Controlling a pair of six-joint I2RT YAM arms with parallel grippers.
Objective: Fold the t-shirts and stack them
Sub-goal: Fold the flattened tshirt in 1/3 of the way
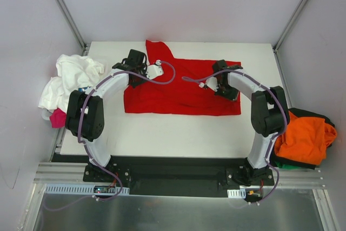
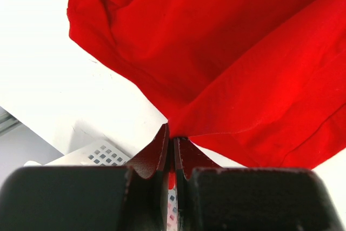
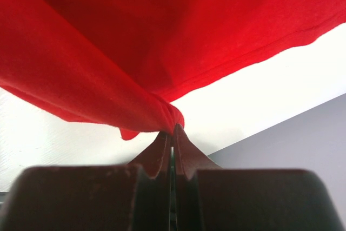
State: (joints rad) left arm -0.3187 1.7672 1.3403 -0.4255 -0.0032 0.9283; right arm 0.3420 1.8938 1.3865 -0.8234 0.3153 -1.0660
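Observation:
A bright red t-shirt (image 1: 181, 93) lies spread across the middle of the white table (image 1: 162, 133), one sleeve reaching toward the back edge. My left gripper (image 1: 134, 79) is shut on the red cloth (image 2: 227, 63) at the shirt's left edge, the fabric pinched at the fingertips. At the shirt's right side my right gripper (image 1: 231, 94) is shut on a bunched fold of the same shirt (image 3: 135, 52). The cloth hangs down from both pinch points.
A pile of white t-shirts (image 1: 67, 79) with a pink one (image 1: 57, 117) sits off the table's left edge. An orange t-shirt (image 1: 303, 136) on dark and green cloth lies off the right edge. Metal frame posts stand at the back corners.

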